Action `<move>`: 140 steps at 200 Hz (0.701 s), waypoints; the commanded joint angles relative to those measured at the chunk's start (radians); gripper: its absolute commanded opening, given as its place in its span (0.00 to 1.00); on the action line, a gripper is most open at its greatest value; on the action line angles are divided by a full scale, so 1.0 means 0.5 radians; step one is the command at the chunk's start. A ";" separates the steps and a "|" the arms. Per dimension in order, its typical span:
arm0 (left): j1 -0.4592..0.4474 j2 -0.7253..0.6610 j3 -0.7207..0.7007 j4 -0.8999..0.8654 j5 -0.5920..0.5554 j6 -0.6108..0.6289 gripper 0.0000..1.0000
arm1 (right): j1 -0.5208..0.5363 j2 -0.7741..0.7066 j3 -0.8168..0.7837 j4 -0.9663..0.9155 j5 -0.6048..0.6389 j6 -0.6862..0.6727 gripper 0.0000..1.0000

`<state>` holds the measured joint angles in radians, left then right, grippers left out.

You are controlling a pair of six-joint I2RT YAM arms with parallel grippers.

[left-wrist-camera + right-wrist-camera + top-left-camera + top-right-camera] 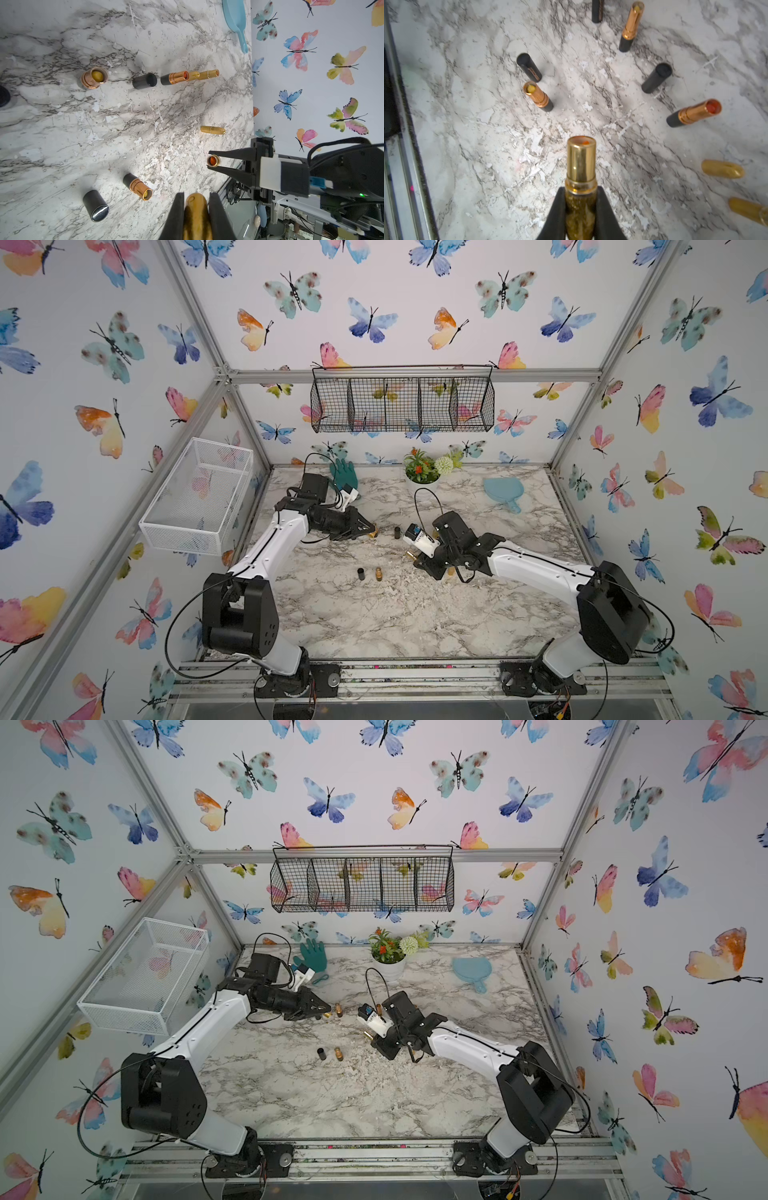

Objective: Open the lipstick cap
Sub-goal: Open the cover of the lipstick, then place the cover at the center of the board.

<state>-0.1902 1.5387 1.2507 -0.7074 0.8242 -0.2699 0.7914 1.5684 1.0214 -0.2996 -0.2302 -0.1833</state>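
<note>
You had the gold lipstick (581, 158) uncapped. Its glittery base was clamped in the right gripper (581, 191), and the shiny tube stuck out past the fingertips with an orange-red stick showing in its mouth. You held it above the marble table (374, 614), in front of the potted plant (420, 472), on the side toward the arm bases. The gold cap (196, 207) was apart from it, pinched in the left gripper (196, 197), also in front of the plant but off to its left. Both sets of jaws were clenched on their pieces, and the two tips faced each other across a gap.

Between the grippers, in front of the plant, a black cap (397, 532) stood upright on the table. In a top view, a copper lipstick (339, 1010) stood just past the left gripper's tip. Farther in front of the plant and a little to its left, a second black cap (360, 573) stood just beside a second copper lipstick (378, 573), which was open.

A gold bullet-shaped piece (213, 129) stood upright on the marble; I could not place it against the plant.

A green glove (344, 475) lay to the plant's left by the back wall. A blue paddle (500, 491) lay to its right. A black wire basket (403, 404) hung on the wall above the plant, and a white mesh basket (199, 497) hung well off to its left.
</note>
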 commanded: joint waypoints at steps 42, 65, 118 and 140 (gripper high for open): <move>-0.570 0.172 0.137 0.001 -0.857 -0.085 0.00 | 0.007 -0.301 0.015 -0.021 0.287 0.084 0.02; -0.839 0.314 0.188 -0.006 -1.271 -0.119 0.00 | 0.008 -0.431 0.019 0.007 0.379 0.099 0.02; -1.083 0.533 0.128 0.091 -1.692 -0.201 0.02 | 0.006 -0.711 -0.021 0.009 0.480 0.097 0.02; -1.107 0.586 0.067 0.169 -1.723 -0.209 0.02 | 0.007 -0.711 -0.031 0.004 0.494 0.095 0.02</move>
<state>-0.7319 1.8038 1.3128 -0.6659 0.0635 -0.3569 0.7918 1.2167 1.0126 -0.3016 -0.0162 -0.1459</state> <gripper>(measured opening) 0.174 0.198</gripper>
